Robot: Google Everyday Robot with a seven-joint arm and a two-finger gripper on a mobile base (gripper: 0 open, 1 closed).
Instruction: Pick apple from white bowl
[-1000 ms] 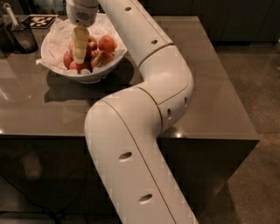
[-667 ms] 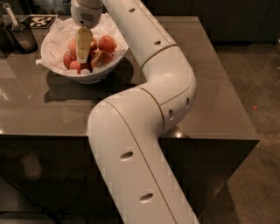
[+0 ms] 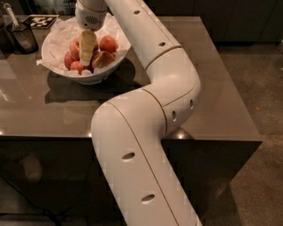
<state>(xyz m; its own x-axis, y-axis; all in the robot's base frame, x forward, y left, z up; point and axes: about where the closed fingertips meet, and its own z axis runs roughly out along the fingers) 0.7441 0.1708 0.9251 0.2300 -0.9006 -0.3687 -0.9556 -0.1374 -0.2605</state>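
Camera view only. Dark brown bench [image 3: 212, 88] seen from above. White arm [image 3: 150, 110] up from near centre, bent right, then reaching across to far left.

Tool [image 3: 86, 61] pointing down at a tilt into white bowl [image 3: 102, 76], tips low among the apples [image 3: 108, 43]. Tool state: cannot tell whether apart or together; not clamped on anything. Shows as one cream column from this angle.

White bowl on far-left part of bench, lined with crumpled paper [image 3: 56, 39] spilling over the rim. Several red apples piled inside:
- one right of tool
- one with a pale patch [image 3: 103, 58] just near-right of tool, touching or nearly so
- more on tool's left [image 3: 70, 58]

All apples sitting in the bowl.

Small dark container [image 3: 24, 39] with scoop [image 3: 9, 12] left of bowl, near bench's far-left corner, apart from bowl. Black-and-white marker tag [image 3: 40, 20] flat on bench, far side of bowl. Bowl shadow cast on bench, near side.
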